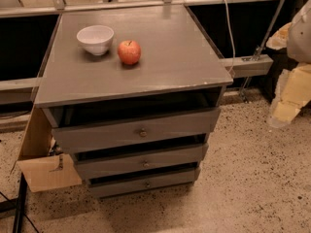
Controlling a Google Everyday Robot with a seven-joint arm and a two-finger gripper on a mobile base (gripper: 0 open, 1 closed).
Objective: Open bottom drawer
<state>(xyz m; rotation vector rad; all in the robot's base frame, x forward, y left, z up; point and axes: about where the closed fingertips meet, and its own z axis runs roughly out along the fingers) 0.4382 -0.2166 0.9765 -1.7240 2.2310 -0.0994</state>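
Ana: Cardboard (pixel 46 171) leans on the cabinet's left flank, at 8 o'clock. What stands on top?

Ben: A white bowl (pixel 95 39) at 11 o'clock, upright. Near it, toward 3 o'clock and not touching, is a red apple (pixel 129 52). Both stand on the grey cabinet (pixel 160 76).

Ana: And the drawers?

Ben: Three grey fronts are stacked below the top. The bottom drawer (pixel 116 187) is the lowest and slimmest, at 6 o'clock, near the speckled floor (pixel 252 178). Its round knob (pixel 147 184) is at centre, with a dark gap above the front.

Ana: Where is the gripper?

Ben: The gripper (pixel 302 30) is at 2 o'clock, a pale shape cut by the right edge, well apart from the bottom drawer. It is open. Its yellow finger is at 3 o'clock.
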